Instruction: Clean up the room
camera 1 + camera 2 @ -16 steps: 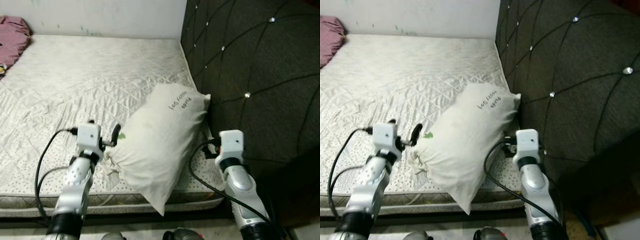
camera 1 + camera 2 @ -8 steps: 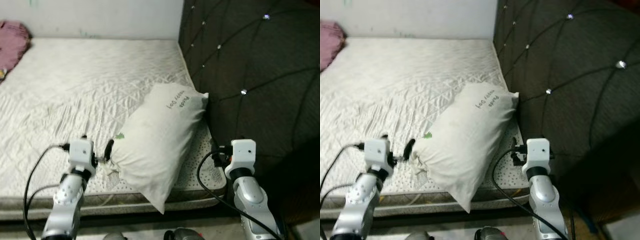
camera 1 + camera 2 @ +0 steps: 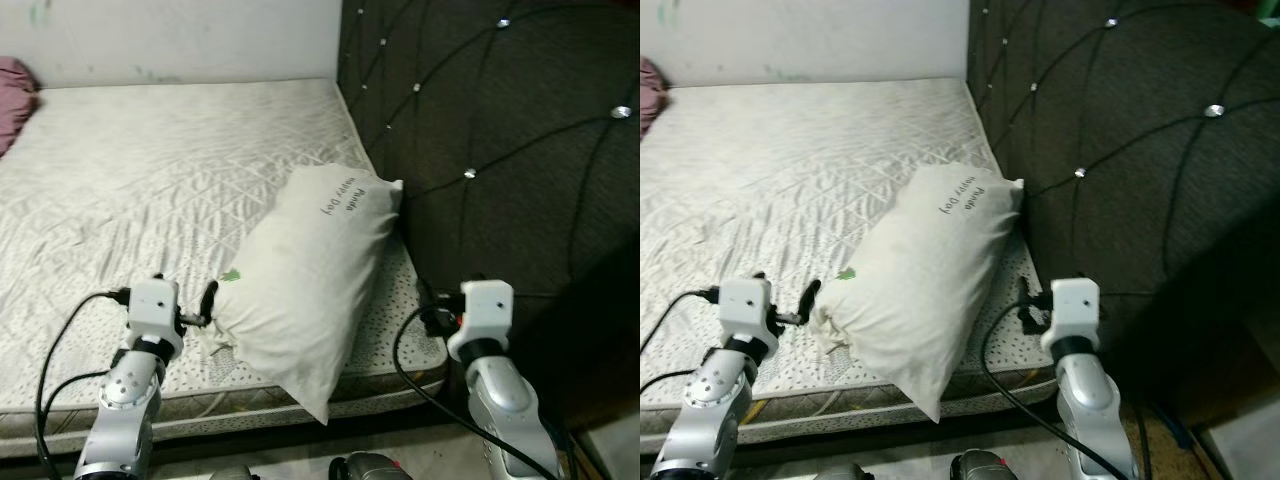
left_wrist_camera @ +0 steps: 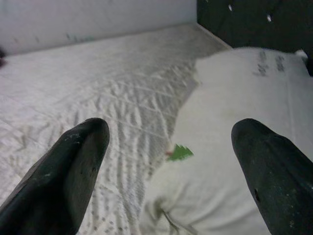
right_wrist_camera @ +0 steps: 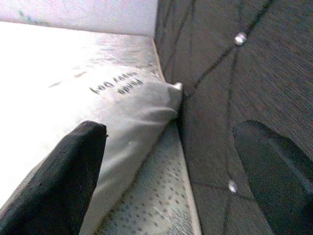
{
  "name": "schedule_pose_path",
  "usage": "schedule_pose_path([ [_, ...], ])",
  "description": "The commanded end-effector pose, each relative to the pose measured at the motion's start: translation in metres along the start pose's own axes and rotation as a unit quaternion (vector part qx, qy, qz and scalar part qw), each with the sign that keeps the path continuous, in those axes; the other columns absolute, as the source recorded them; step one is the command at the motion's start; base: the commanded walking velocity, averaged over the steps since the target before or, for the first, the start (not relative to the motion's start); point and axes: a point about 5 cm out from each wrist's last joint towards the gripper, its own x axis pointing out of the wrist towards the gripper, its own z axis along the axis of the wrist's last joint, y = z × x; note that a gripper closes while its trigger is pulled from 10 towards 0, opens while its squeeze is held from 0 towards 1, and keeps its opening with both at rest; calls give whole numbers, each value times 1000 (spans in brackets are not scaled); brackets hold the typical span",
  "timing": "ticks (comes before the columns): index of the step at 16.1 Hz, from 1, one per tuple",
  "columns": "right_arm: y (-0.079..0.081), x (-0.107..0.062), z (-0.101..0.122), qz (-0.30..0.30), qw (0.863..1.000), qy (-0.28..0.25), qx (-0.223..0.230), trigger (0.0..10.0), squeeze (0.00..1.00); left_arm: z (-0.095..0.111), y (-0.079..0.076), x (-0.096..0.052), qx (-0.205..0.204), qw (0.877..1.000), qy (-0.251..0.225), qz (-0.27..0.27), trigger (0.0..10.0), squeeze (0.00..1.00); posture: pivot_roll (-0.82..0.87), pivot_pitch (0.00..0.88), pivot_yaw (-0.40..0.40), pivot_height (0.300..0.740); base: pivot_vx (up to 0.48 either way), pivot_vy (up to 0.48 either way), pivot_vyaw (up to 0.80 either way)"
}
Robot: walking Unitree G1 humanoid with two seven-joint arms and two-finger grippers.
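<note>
A white pillow with dark writing lies tilted on the mattress, its far corner against the dark tufted headboard and its near corner hanging over the bed's front edge. My left gripper is open beside the pillow's left corner with its green tag; in the left wrist view the fingers stand wide apart with the pillow ahead. My right gripper is open near the mattress corner, between pillow and headboard, holding nothing.
A pink cloth lies at the bed's far left by the white wall. The headboard closes off the right side. The mattress's front edge runs just before my arms.
The whole view has shifted as the camera moved. Both arms sit lower and farther back; the right gripper now stands apart from the pillow's side. The pillow lies as before.
</note>
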Motion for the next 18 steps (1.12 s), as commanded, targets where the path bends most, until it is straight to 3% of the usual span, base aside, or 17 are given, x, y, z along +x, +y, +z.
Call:
schedule_pose_path([
  [1,1,3,8,14,1000,-8,-1,10000,0,9,1,3,-3,1000,-19,8,10000,0,-29,0,-3,740,0,0,0],
  [8,2,7,11,22,1000,-8,4,10000,0,25,-19,6,13,998,-57,-36,10000,0,-26,0,1,740,0,0,0],
  [13,1,5,10,17,1000,-7,15,10000,0,25,-18,8,-4,998,-52,-31,10000,0,-31,0,3,740,0,0,0],
  [18,2,6,10,22,1000,-3,16,10000,0,22,-18,7,-17,999,-40,-24,10000,0,-24,0,-6,740,0,58,-420],
])
